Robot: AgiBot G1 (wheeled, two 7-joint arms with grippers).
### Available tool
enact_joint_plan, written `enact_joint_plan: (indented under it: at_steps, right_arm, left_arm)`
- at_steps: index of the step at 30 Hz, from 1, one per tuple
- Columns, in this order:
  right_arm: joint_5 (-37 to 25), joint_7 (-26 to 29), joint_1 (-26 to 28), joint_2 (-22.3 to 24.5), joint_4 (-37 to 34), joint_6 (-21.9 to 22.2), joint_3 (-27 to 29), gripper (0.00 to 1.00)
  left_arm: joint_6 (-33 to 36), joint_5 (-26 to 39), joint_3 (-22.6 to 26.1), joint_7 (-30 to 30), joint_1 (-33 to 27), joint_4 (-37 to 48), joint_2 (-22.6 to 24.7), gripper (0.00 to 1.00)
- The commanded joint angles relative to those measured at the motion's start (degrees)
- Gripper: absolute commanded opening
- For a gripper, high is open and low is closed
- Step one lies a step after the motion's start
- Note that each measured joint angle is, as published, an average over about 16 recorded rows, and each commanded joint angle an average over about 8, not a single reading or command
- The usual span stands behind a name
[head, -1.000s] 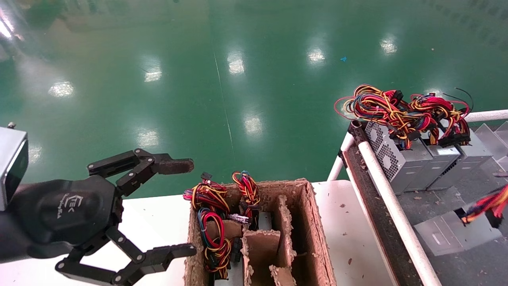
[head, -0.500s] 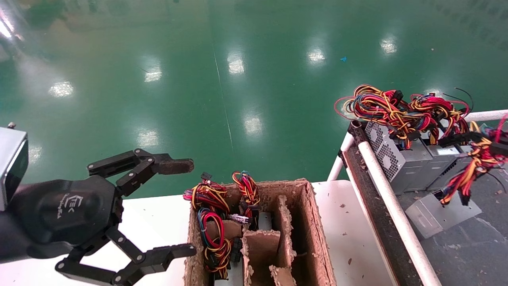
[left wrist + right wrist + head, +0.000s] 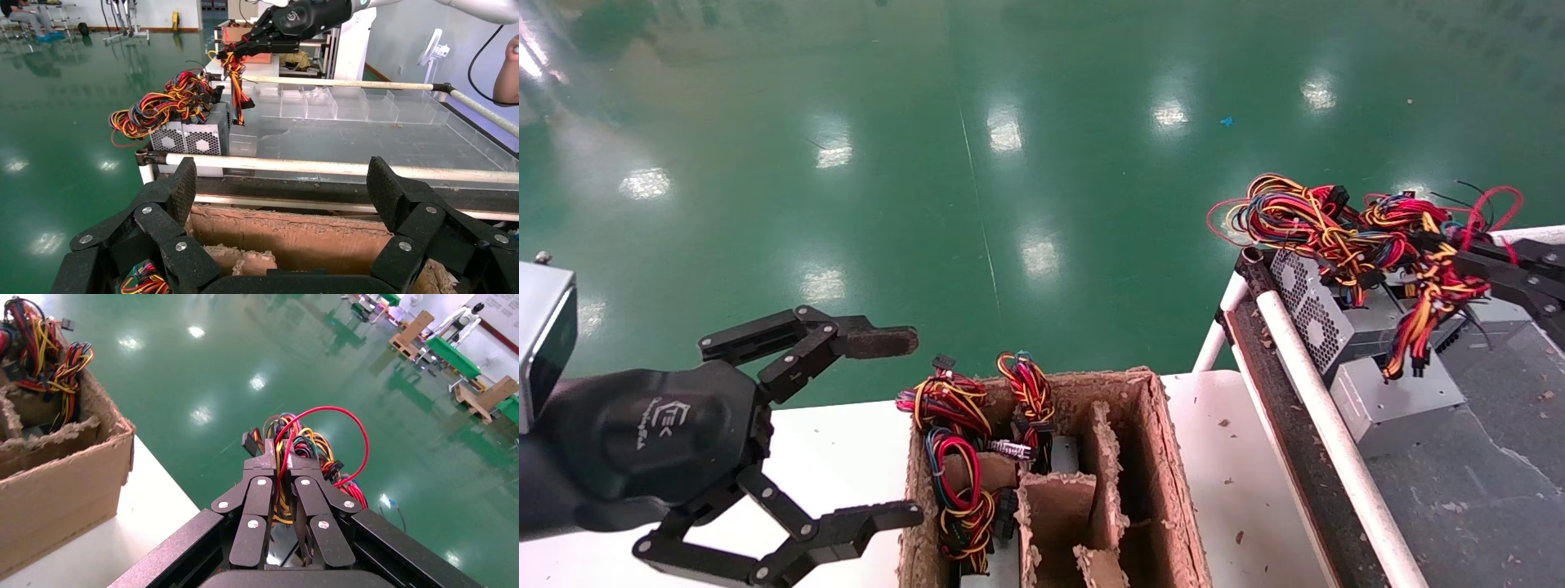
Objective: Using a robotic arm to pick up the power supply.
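Floor (image 3: 1009, 147): glossy green, overhead lights mirrored as white patches
Wall (image 3: 428, 24): pale grey — white fan (image 3: 430, 49) standing by it
Far end: wooden pallets (image 3: 416, 331) by green tables
Bench (image 3: 1238, 457): white top, speckled with brown crumbs — white rail (image 3: 1328, 425) alongside

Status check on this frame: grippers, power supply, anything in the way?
Right gripper shut on the wire bundle, power supply dangling beneath it beside the racked units. Left gripper open, idle by the cardboard box. Nothing blocking.
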Motion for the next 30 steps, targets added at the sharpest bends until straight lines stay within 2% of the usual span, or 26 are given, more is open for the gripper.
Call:
enact_joint_plan:
  at_steps: [1, 8, 9, 10, 16, 17, 18, 30]
  right_arm:
    - [0.14, -0.36, 2.39, -0.39, -0.06, 1.11, -2.89, 0.0]
    - [-1.41, 1.03, 7.59, -1.98, -0.5, 4.18, -7.97, 0.0]
    - [-1.63, 1.26, 8.05, -2.11, -0.57, 4.44, -8.44, 0.04]
    - [-1.83, 1.48, 8.42, -2.21, -0.63, 4.68, -8.84, 0.13]
    - [-2.51, 2.66, 9.42, -2.47, -1.04, 5.96, -9.97, 0.88]
    - [-2.52, 2.79, 9.39, -2.45, -1.12, 6.09, -9.96, 0.97]
    - [-2.51, 2.91, 9.32, -2.41, -1.2, 6.17, -9.92, 1.0]
    - [-1.79, 3.33, 7.0, -1.99, -2.49, 6.07, -8.54, 1.0]
  left_arm:
    - [0.0, 0.0, 0.0, 0.0, 0.0, 0.0, 0.0, 1.0]
    - [0.0, 0.0, 0.01, 0.0, 0.0, 0.0, 0.0, 1.0]
    - [0.0, 0.0, 0.01, 0.0, 0.0, 0.0, 0.0, 1.0]
    - [0.0, 0.0, 0.01, 0.0, 0.0, 0.0, 0.0, 1.0]
    - [0.0, -0.01, 0.01, 0.01, 0.0, 0.0, 0.0, 1.0]
    - [0.0, -0.01, 0.01, 0.01, 0.0, 0.0, 0.0, 1.0]
    - [0.0, -0.01, 0.01, 0.01, 0.0, 0.0, 0.0, 1.0]
    - [-0.01, -0.01, 0.02, 0.01, -0.01, 0.0, -0.01, 1.0]
